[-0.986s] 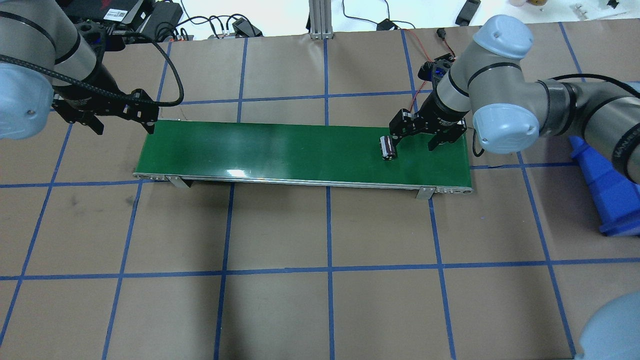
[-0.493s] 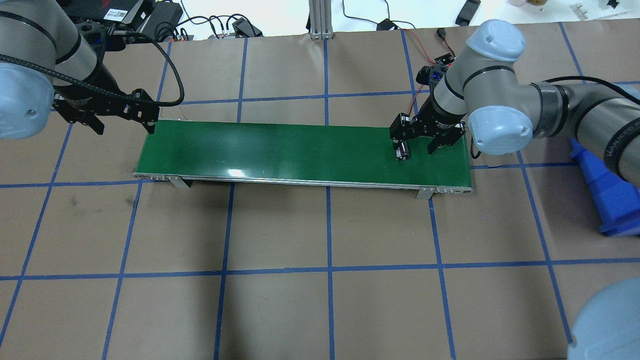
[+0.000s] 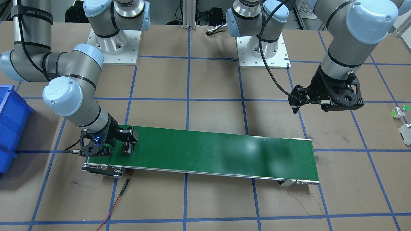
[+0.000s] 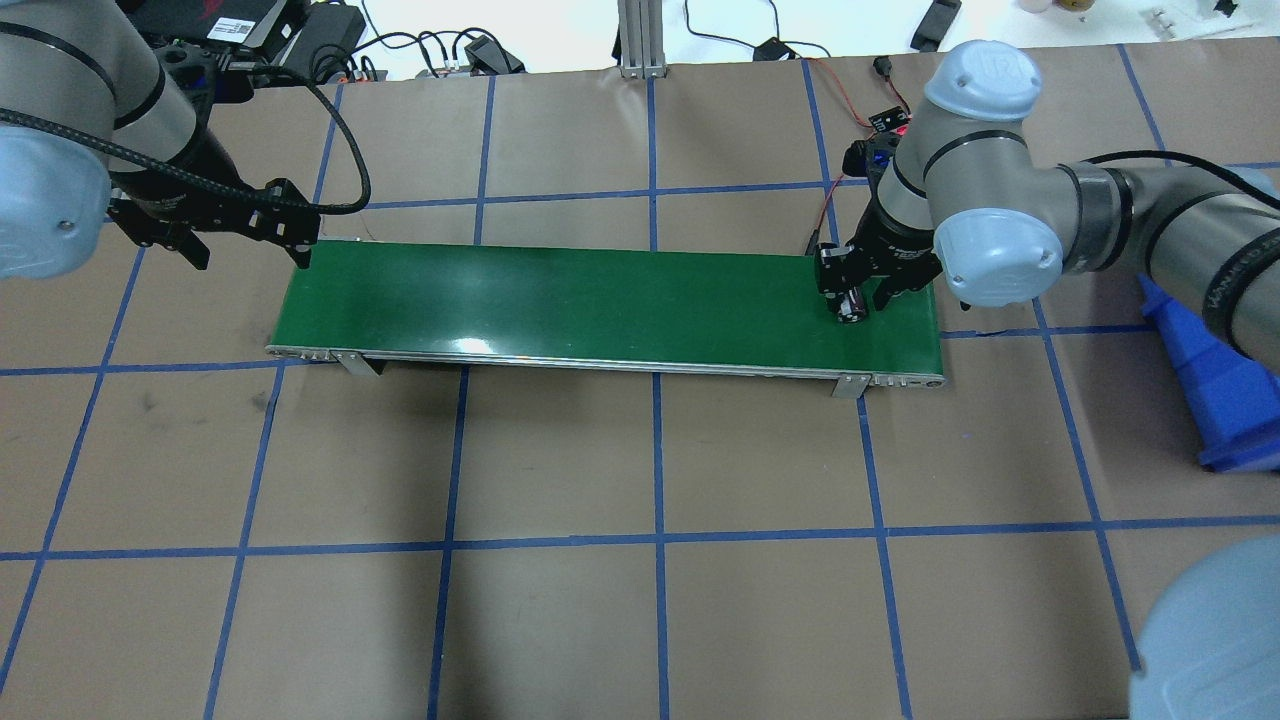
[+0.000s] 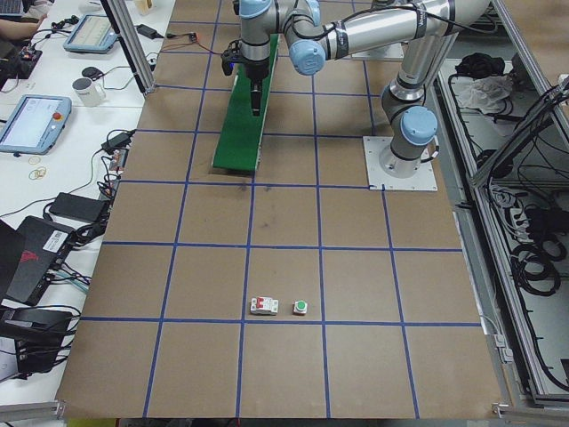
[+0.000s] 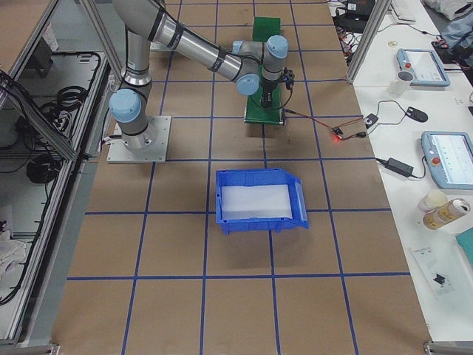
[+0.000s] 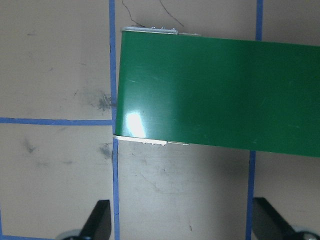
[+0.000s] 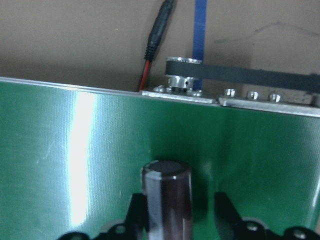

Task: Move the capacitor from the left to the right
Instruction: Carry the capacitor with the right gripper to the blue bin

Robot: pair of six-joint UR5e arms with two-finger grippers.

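The capacitor (image 4: 852,305), a small dark stubby cylinder, stands on the green conveyor belt (image 4: 600,290) near its right end. It also shows in the front view (image 3: 127,148) and the right wrist view (image 8: 167,195). My right gripper (image 4: 858,300) is low on the belt, its jaws either side of the capacitor. In the right wrist view one finger (image 8: 137,210) touches it and the other (image 8: 225,210) stands a little apart. My left gripper (image 4: 248,255) is open and empty, above the table just off the belt's left end (image 7: 225,90).
A blue bin (image 3: 9,122) stands off the belt's right end. A red wire (image 3: 118,195) runs from the belt's motor end. A small white part with a green cap (image 3: 399,110) and a white-grey block (image 3: 405,131) lie far out on my left.
The capacitor has moved right along the belt. My right gripper has moved right with it and its fingers have narrowed around it. The left arm has barely moved.
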